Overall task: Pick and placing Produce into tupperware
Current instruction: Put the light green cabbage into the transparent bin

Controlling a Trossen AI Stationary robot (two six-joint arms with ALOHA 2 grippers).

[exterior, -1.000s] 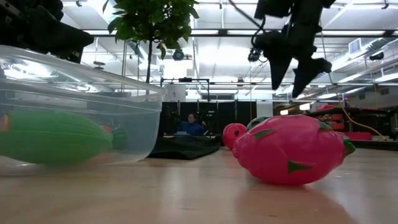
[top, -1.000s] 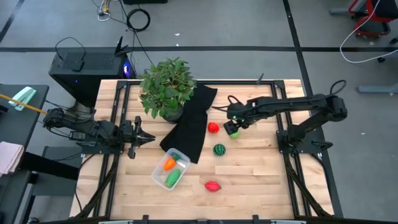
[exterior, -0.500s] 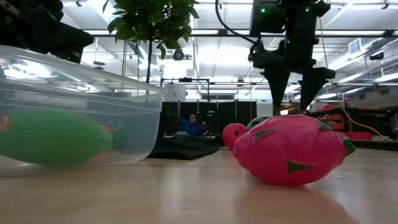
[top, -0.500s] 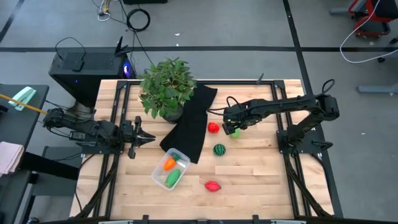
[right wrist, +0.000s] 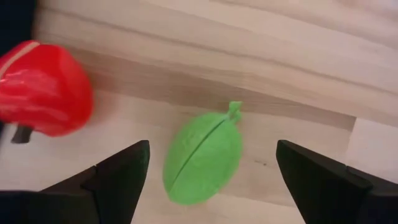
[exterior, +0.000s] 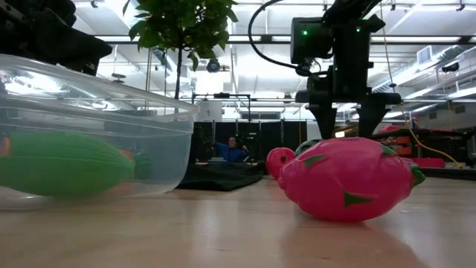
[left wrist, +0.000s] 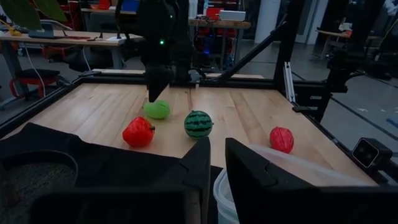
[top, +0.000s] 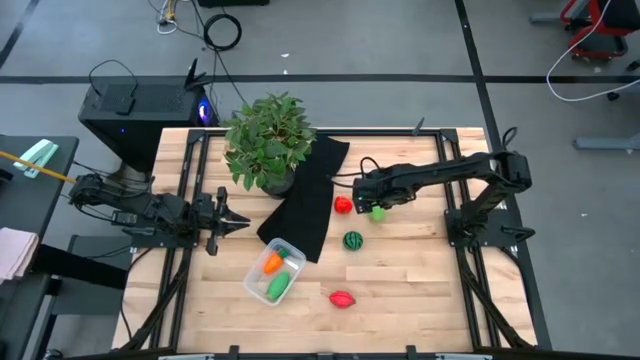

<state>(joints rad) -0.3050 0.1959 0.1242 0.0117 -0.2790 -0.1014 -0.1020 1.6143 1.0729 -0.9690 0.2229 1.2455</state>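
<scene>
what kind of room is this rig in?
Probably a robotics lab or workshop: open grey floor with loose cables, a computer tower beside the table, and workbenches behind.

Potted plant [top: 268, 140] beside black cloth [top: 305, 198] on table [top: 420, 285].

A light wooden table [top: 420, 290] carried everything. A potted plant [top: 268, 140] stood near the far edge, left of centre, with a black cloth [top: 305, 200] spread beside it toward the middle. At the table's centre lay a red toy [top: 343, 205], a light green toy [top: 377, 212] just beside it, and a striped dark green toy [top: 352, 240] a little nearer the front. The clear tupperware [top: 272, 272] sat toward the front left, touching the cloth's corner. Another red toy [top: 342, 298] lay near the front edge.
</scene>
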